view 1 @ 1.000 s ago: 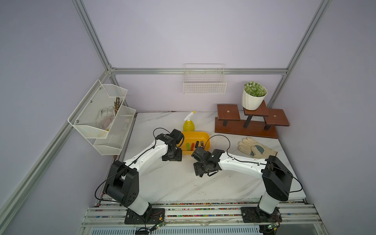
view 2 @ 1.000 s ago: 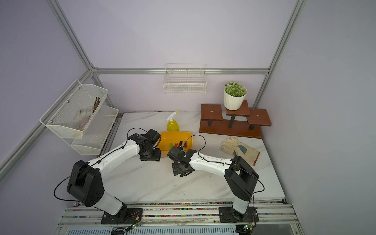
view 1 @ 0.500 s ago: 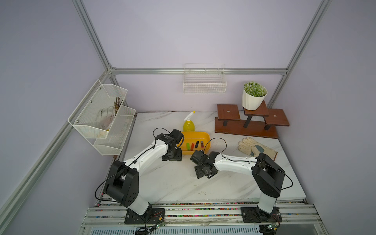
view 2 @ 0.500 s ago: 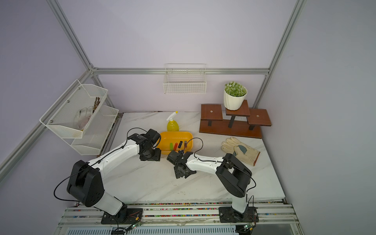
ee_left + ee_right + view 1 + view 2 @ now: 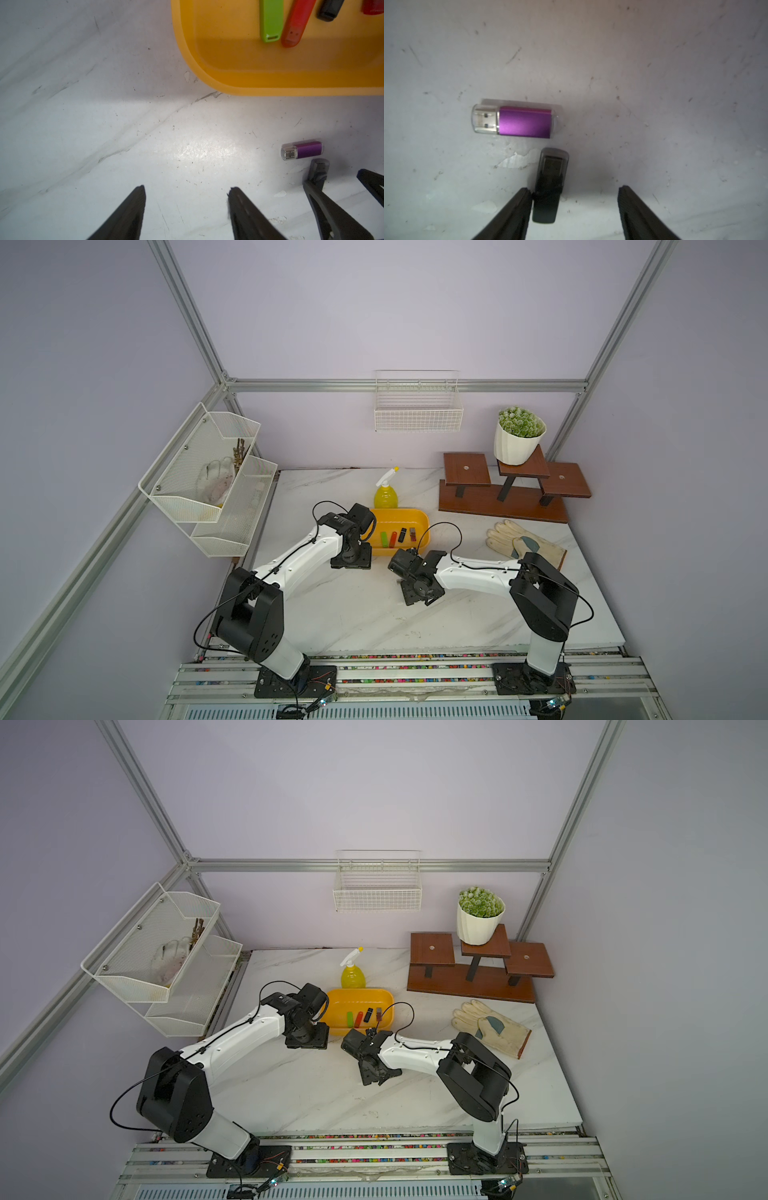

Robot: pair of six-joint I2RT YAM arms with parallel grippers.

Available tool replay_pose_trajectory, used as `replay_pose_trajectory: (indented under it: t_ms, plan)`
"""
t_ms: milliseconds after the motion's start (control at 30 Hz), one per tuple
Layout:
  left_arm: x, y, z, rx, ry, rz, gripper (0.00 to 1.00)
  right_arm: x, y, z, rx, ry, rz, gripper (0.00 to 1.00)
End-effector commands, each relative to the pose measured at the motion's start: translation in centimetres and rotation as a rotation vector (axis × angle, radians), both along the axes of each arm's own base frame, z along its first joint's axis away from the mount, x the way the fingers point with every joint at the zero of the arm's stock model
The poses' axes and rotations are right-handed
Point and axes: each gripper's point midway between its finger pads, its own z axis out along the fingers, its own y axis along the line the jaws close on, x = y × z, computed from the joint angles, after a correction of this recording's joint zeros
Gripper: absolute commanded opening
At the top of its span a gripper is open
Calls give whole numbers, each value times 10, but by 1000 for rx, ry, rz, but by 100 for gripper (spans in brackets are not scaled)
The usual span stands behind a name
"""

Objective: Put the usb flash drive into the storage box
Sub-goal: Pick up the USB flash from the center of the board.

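A white wire-mesh shelf rack (image 5: 208, 472) hangs at the far left. My left fingers (image 5: 135, 207), black tapered wedges, stand spread over the scuffed, marbled surface (image 5: 83, 124), gripping and touching nothing. Past their tips sits the storage box (image 5: 270, 89), a shallow yellow-orange plastic tub with rounded corners and a smooth rolled rim. Four sticks lie inside it: a glossy green one (image 5: 271, 20), a translucent orange-red one (image 5: 296, 22), a black one (image 5: 329, 10) and a dark red one (image 5: 373, 8). In both top views a yellow spray bottle (image 5: 385, 493) stands just behind the box.

Only the wrist views show two drives lying loose on the surface outside the box; in the top views I cannot make them out beneath my right wrist. The purple usb flash drive (image 5: 525, 121), metallic with a clear cap, lies flat. Just beside it is the black usb flash drive (image 5: 549, 182), with a smoky cap. My right fingers (image 5: 512, 212) are spread wide around the black one. One tip touches its side and the other is well apart, so it is not pinched.

Farther right a pale work glove (image 5: 523, 545) lies flat, near a stepped dark wooden stand (image 5: 503, 497).
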Motion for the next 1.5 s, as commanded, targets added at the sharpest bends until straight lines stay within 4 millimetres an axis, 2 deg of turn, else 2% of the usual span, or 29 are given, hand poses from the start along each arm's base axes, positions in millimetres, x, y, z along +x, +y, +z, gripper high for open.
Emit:
replay_pose_trajectory:
  t_ms: [0, 33, 267, 667, 933, 1100, 1233, 1367, 1467]
  plan:
    - [6, -3, 7, -20, -30, -3, 68, -4, -6, -6, -35, 8, 11, 67]
    - [6, -2, 7, -20, -30, -3, 68, -4, -6, -6, -33, 9, 12, 61]
    - [5, -2, 6, -20, -28, -5, 67, -4, 1, -11, -16, 27, 24, 49]
    - [-8, -3, -8, -47, 3, 8, 67, -6, 9, -15, 11, 45, 42, 36]
    - [-22, -7, -19, -53, 33, -5, 67, -7, 8, -18, 12, 62, 42, 23]
    - [-24, -16, -22, -60, 42, -21, 67, -9, 5, -20, 7, 71, 42, 14]
    - [-25, -29, -25, -84, 50, -42, 68, -9, 3, -20, 12, 67, 40, 0]
    - [-26, -42, -29, -96, 64, -68, 68, -7, 1, -14, 15, 48, 31, 0]
    - [-28, -47, -31, -98, 67, -92, 68, -3, -2, -3, 30, 17, 14, 0]
